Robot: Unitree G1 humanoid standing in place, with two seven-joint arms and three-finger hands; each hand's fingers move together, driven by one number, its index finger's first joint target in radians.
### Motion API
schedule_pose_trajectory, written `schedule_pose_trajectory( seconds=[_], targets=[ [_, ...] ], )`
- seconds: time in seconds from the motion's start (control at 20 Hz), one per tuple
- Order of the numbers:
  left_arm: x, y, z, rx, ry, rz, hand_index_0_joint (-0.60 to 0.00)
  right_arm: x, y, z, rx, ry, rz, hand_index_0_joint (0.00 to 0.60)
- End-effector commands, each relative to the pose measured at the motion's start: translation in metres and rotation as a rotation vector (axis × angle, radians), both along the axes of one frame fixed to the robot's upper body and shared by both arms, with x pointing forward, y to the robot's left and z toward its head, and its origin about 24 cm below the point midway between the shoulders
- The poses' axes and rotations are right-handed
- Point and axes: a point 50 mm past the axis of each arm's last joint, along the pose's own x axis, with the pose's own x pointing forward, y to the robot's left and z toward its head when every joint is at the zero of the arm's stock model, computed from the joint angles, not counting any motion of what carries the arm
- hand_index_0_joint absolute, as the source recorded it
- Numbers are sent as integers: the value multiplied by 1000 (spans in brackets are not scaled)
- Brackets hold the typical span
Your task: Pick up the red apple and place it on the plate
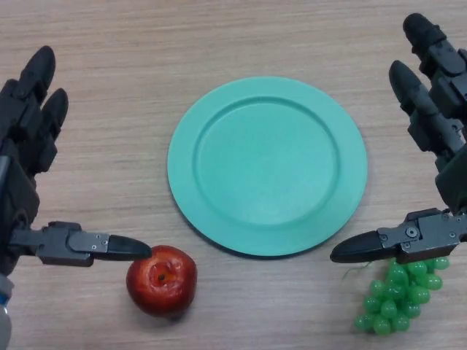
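A view from above looks down on a light wood-grain desk (241, 36). In the middle lies a round teal-green plate (267, 166) with nothing on it, flat on the desk surface.

A red apple (161, 280) sits on the desk near the bottom edge, below and to the left of the plate, close to the plate's rim but apart from it. Its stem dimple faces up and slightly toward the viewer.

The left robot hand (29, 168) comes in from the left edge. Its fingers point away up the desk, straight and spread, and its thumb reaches sideways to the right, with the tip at the apple's upper left edge in the view, touching it or clear of it; which one is unclear. The hand is open and has hold of nothing.

The right robot hand (438, 146) comes in from the right edge, mirroring the first. Its fingers are straight and point up the desk, and its thumb reaches left toward the plate's lower right rim. It too is open and empty.

A bunch of green grapes (400, 297) lies on the desk at the lower right, partly under the right thumb and just beside the plate.
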Motion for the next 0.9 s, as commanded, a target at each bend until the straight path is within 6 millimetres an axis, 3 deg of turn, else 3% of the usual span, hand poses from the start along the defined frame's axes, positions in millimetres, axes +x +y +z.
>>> schedule_pose_trajectory(
  seconds=[0.05, 0.6, 0.9],
  targets=[
    [-5, 3, 25, 70, -169, -5, 0, -10, -5, 25, -2, -214, -15, 0],
    [-9, -3, 22, 116, -204, -20, 0, -10, -10, 26, -12, -216, -29, 0],
    [-32, -4, -6, 134, -244, 3, 0, -2, -13, 25, 10, -173, -13, 0]
  ],
)
